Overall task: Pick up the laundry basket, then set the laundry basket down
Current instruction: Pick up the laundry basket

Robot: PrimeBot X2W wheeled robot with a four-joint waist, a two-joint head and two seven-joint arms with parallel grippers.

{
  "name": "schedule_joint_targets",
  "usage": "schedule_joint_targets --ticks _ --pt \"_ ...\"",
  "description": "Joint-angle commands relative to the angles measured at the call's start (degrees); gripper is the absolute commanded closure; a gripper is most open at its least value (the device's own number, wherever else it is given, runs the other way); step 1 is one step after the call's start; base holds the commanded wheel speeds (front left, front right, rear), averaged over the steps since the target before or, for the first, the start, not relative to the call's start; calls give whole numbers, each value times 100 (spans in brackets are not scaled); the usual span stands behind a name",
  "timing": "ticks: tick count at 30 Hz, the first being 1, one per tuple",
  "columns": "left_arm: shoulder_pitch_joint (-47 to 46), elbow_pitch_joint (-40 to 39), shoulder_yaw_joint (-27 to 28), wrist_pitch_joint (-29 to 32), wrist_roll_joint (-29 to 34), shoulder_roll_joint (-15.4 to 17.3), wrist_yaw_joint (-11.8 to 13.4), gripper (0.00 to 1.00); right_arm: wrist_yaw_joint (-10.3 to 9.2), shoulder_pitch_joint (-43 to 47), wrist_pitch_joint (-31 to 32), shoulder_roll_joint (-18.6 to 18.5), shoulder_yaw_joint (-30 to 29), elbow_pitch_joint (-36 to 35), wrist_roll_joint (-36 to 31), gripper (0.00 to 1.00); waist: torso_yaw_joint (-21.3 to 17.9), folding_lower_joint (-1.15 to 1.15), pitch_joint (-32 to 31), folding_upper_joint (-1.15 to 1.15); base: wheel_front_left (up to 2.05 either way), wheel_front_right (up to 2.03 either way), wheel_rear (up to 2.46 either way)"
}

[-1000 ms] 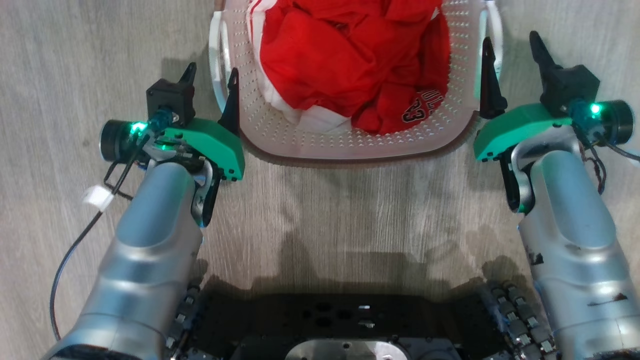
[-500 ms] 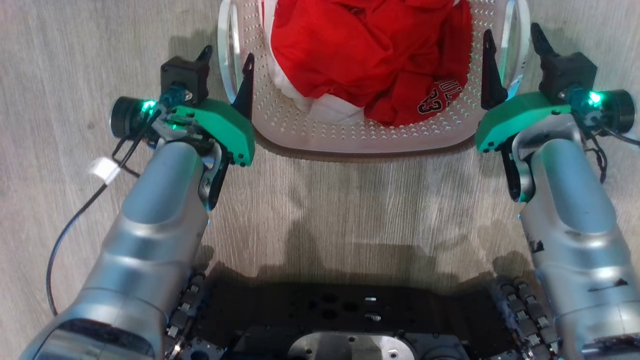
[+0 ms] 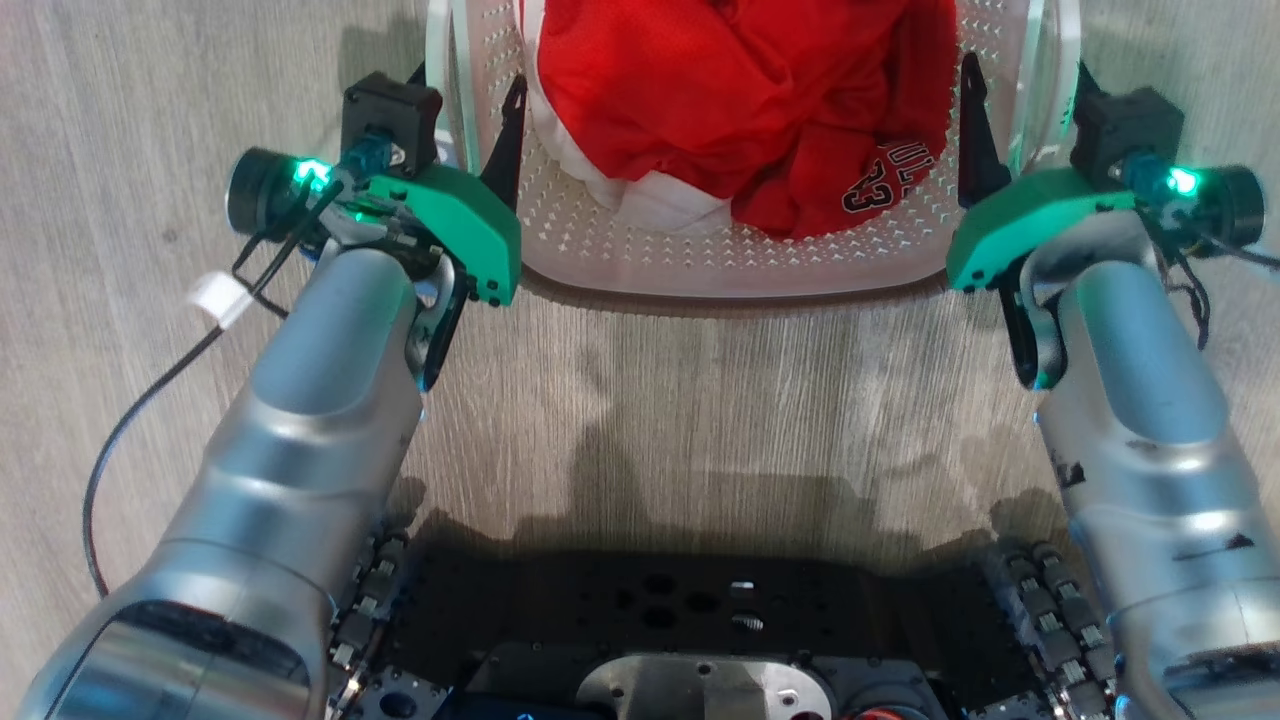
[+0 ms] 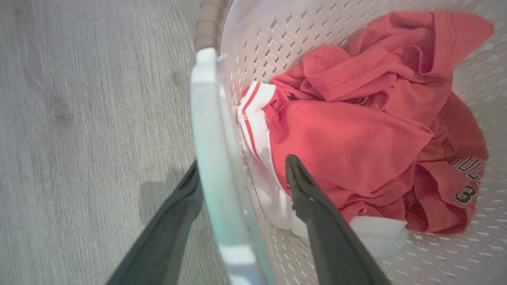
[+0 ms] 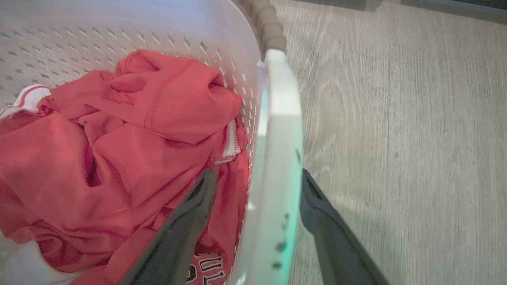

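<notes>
The laundry basket (image 3: 720,270), white and perforated with a brown rim (image 4: 208,23), stands on the floor at the top of the head view. A red and white jersey (image 3: 740,100) lies crumpled inside it. My left gripper (image 3: 467,85) is open and straddles the left white handle (image 4: 210,138), one finger outside and one inside the basket wall. On the other side my right gripper (image 3: 1024,75) is open too, astride the right handle (image 5: 281,130). In the wrist views the left gripper (image 4: 242,162) and right gripper (image 5: 258,173) stand apart from the handles without pinching them.
Grey wood-look floor (image 3: 700,400) lies all around the basket. My black base (image 3: 700,620) fills the bottom of the head view. A black cable with a white tag (image 3: 220,298) hangs beside the left forearm.
Both grippers have moved down at the basket's sides, so their fingers reach further over the handles. Their jaws stay open. The head view has shifted slightly.
</notes>
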Motion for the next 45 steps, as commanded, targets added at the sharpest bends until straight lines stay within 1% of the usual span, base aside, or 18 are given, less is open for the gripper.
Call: schedule_joint_targets --ticks 1,3,4,6,7,8,9,10,11,12,13,14,31,37,45 --pt "56 -37 43 -30 -51 140 1 0 -9 131 -44 99 146 -44 36 0 2 0 17 0 0 0 0" --pt "44 -38 32 -30 -57 140 3 0 -9 107 -44 99 161 -21 47 0 3 0 21 0 0 0 0" --pt "36 -37 22 -30 -63 140 6 10 -9 83 -44 99 178 -1 61 0 3 0 23 0 0 0 0" --pt "25 -35 5 -30 -76 140 10 32 -9 41 -44 99 205 38 88 0 4 0 22 0 0 0 0" --pt "22 -30 -3 -30 -82 140 10 52 -9 24 -44 99 217 61 101 6 5 0 19 0 0 0 0" --pt "19 -21 -11 -30 -88 140 10 58 -9 9 -44 99 227 92 114 17 5 0 14 0 0 0 0" --pt "17 -11 -20 -30 -93 140 9 64 -9 -6 -44 99 235 128 126 33 4 0 9 0 0 0 0" --pt "14 0 -28 -30 -96 140 7 83 -9 -23 -44 99 239 169 140 51 3 0 3 0 0 0 0" --pt "11 13 -38 -30 -101 140 0 100 -9 -42 -44 99 243 210 153 57 0 0 -3 0 0 0 0" --pt "8 25 -49 -30 -102 140 -7 100 -9 -64 -44 99 248 253 167 67 -2 0 -8 0 0 0 0" --pt "6 31 -60 -30 -102 140 -12 100 -9 -84 -44 99 253 297 183 85 -3 0 -15 0 0 0 0" --pt "6 36 -69 -30 -102 140 -14 100 -9 -104 -44 99 261 338 191 100 -3 0 -24 0 0 0 0" --pt "205 201 -183 -31 -298 140 35 100 -9 -211 -44 99 481 782 471 100 -52 0 -395 0 0 0 0" --pt "364 348 -268 -31 -454 140 62 100 -9 -190 -44 99 614 1019 604 100 -90 0 -700 0 0 0 0" --pt "649 577 -403 -31 -700 140 99 100 -9 -113 -44 99 875 1483 864 100 -130 0 -1292 0 0 0 0"
